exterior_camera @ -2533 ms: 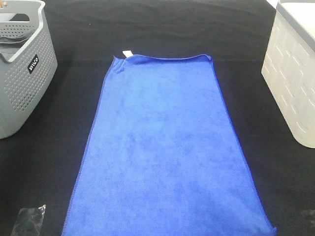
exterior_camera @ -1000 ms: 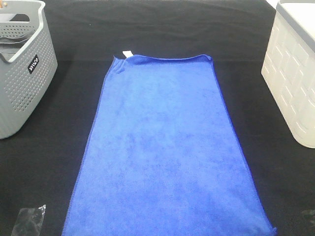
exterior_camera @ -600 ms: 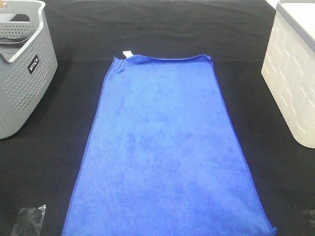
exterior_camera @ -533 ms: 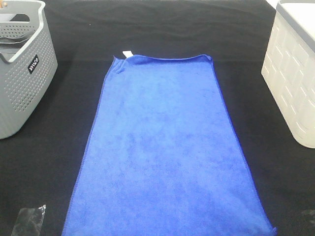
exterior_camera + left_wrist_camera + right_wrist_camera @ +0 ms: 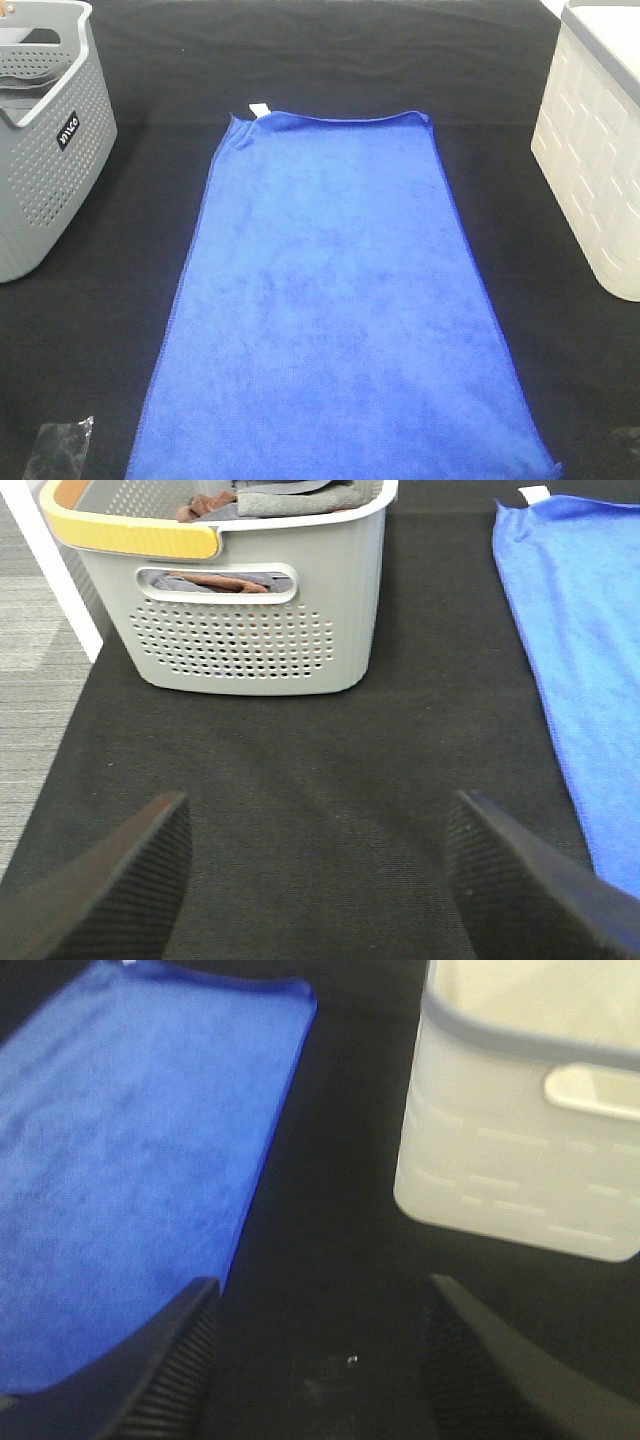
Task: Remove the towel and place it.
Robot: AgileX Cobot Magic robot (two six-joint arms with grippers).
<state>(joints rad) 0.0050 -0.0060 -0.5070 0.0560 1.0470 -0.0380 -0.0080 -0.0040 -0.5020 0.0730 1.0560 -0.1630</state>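
The towel [image 5: 340,310] lies flat on the black desk [image 5: 100,340] between the grey basket [image 5: 45,160] and white bin [image 5: 600,150] (both well apart), both grippers' fingers [image 5: 120,880] [image 5: 150,1370] spread, holding nothing.

You see the fuzzy matt blue cloth towel [image 5: 340,300], a perforated grey plastic basket [image 5: 45,150], a smooth white moulded plastic bin [image 5: 595,170], a matt black woven mat [image 5: 110,330], ribbed black finger pads [image 5: 130,880].
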